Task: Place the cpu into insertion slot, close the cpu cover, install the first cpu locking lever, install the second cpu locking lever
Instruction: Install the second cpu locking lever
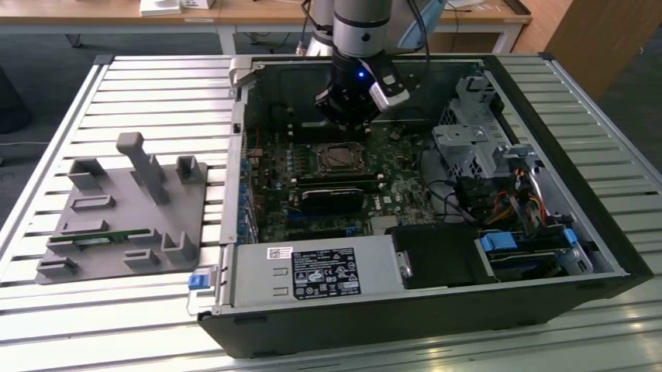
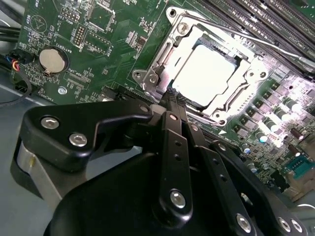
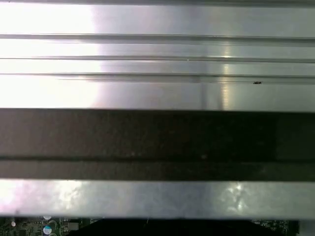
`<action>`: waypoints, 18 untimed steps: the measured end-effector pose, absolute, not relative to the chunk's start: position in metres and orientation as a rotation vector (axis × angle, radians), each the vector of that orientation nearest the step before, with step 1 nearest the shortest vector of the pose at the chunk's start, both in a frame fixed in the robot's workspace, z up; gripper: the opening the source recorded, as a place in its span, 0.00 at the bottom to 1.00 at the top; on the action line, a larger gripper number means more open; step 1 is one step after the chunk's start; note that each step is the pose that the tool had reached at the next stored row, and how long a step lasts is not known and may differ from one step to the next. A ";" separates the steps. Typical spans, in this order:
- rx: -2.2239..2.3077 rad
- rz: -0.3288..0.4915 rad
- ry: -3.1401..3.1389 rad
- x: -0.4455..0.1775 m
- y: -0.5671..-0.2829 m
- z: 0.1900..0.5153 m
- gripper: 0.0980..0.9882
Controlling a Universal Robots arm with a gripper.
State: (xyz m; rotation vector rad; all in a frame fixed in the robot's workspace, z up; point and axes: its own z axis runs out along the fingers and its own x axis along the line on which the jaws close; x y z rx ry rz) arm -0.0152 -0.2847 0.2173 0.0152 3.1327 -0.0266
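Slatted metal worktop under an open computer case. Nearest, a black-and-white label on a grey box, print too small to read. Off to the exterior view's left, a grey plastic holder. Further in, insertion slot on the green board, cpu lying inside, cpu cover down around it. Just beside the cover's edge, end effector clenched, nothing seen between the fingers. Arm straight up above. Wooden desks far behind.
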 end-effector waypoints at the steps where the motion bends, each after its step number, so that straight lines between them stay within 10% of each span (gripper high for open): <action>1: 0.015 -0.027 3.133 -0.015 -0.285 0.217 0.01; 18: 0.015 -0.027 3.133 -0.015 -0.293 0.218 0.01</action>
